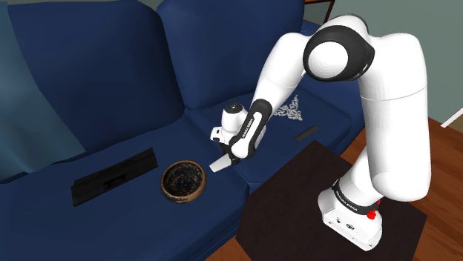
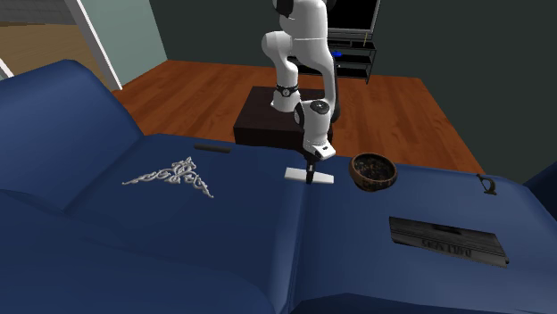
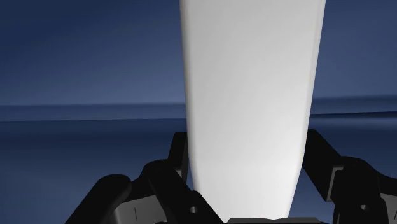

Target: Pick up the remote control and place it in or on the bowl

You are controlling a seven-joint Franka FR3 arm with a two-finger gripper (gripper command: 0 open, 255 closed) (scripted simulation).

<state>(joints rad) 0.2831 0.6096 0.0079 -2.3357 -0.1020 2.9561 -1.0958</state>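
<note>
Clasped across its width by the black jaws, the long flat white remote control (image 3: 251,95) had the round dark-brown bowl (image 1: 183,180) near on the shoulder view's left.

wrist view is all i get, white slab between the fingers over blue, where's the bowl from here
observer: The bowl sits on the same sofa seat as the remote that the gripper clasps, close by on the shoulder view's left of it.
operator: anything lying between them
observer: Only blue cushion shows between them. A flat black panel lies past the bowl, further to the shoulder view's left.
</note>
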